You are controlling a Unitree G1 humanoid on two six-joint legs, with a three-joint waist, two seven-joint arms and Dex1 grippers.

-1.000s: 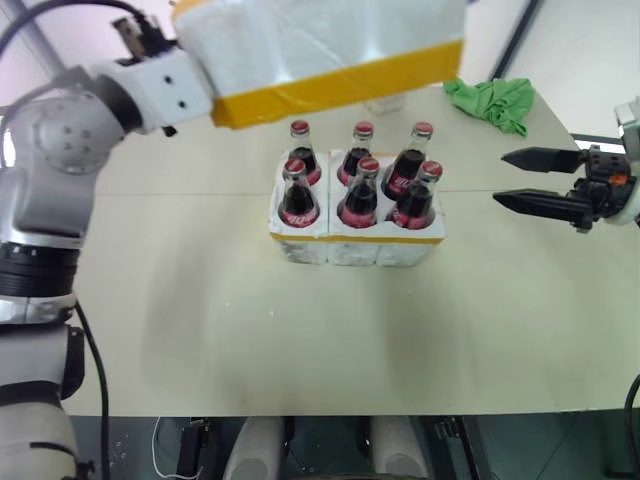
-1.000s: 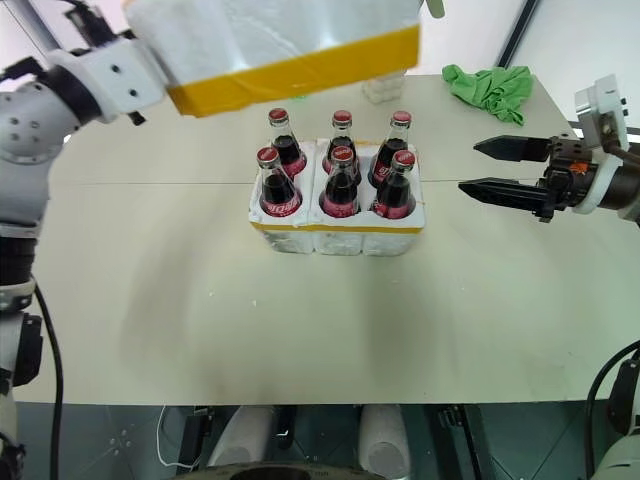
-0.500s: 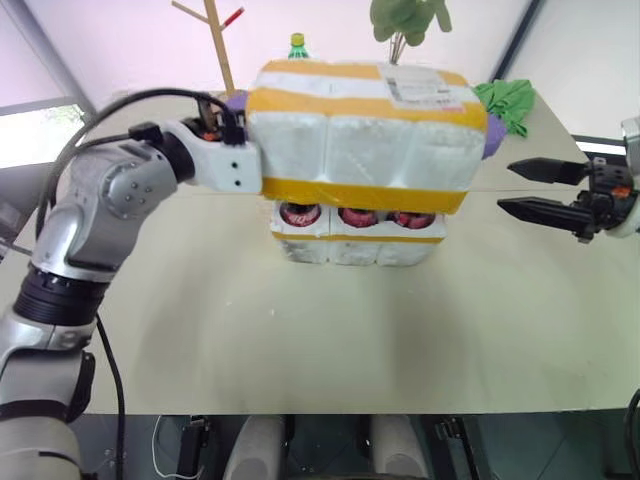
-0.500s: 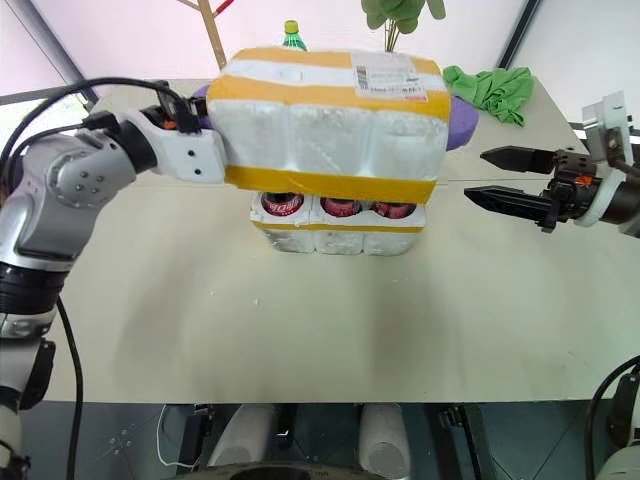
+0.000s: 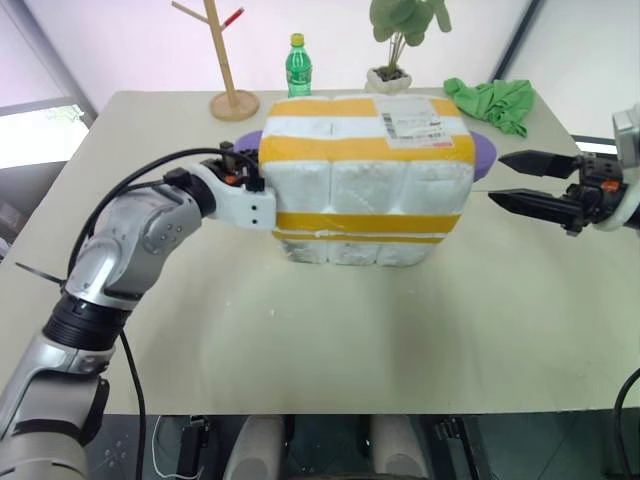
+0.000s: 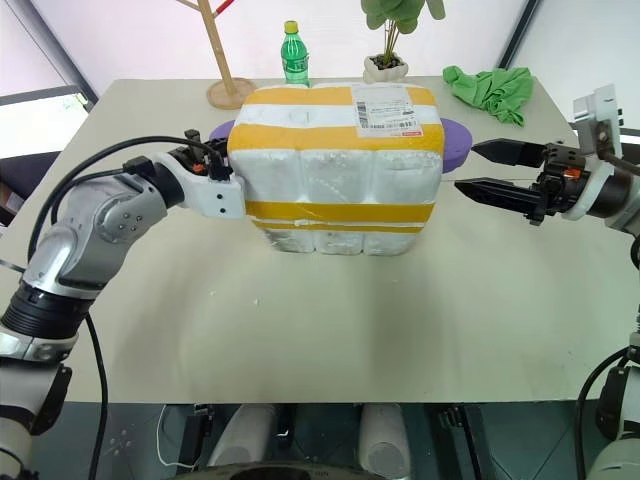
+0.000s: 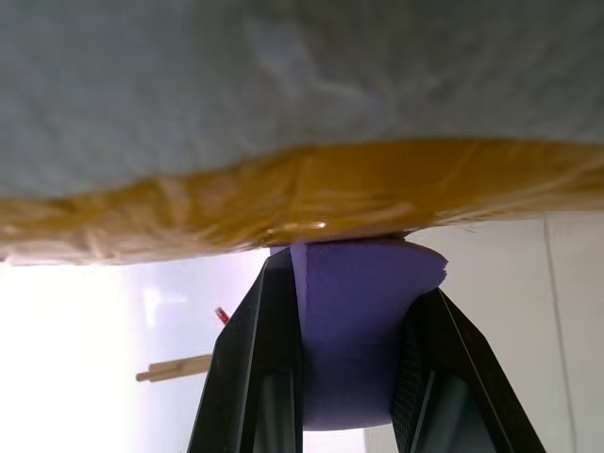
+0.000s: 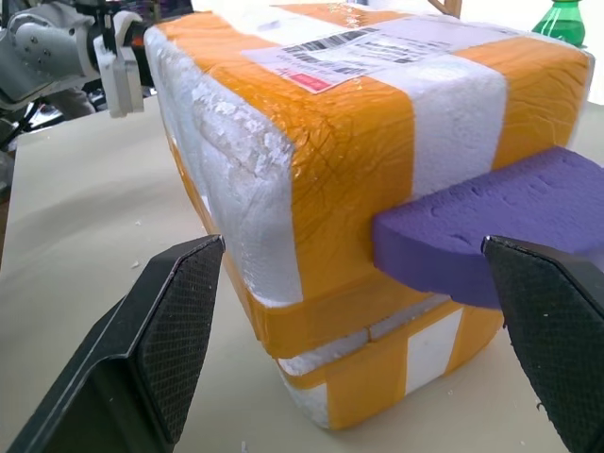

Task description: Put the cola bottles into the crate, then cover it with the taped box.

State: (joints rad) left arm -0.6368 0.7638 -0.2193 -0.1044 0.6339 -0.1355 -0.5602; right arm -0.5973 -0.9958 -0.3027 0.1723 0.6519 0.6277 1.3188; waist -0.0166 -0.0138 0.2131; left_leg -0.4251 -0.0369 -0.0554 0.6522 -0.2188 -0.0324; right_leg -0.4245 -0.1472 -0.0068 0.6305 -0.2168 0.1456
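The taped box [image 5: 365,175], white foam with wide yellow stripes and a shipping label on top, sits down over the crate [image 5: 350,252]. Just the crate's low white wall shows under it. The cola bottles are hidden beneath the box. My left gripper [image 7: 354,274] is at the box's left end, its two black fingers [image 7: 274,340] shut on a purple foam tab [image 7: 349,330] that sticks out there. To the right of the box my right gripper [image 5: 497,178] stands open, its fingers [image 8: 179,311] apart and their tips short of the other purple tab [image 8: 491,226], without touching it.
At the back of the table [image 5: 350,340] stand a green plastic bottle [image 5: 297,66], a wooden stand [image 5: 233,100] and a potted plant [image 5: 390,72]. A green cloth [image 5: 495,100] lies at the back right corner.
My left arm has brought the taped box down from above the bottles onto the crate, hiding the bottles. The right gripper has stayed where it was, open.
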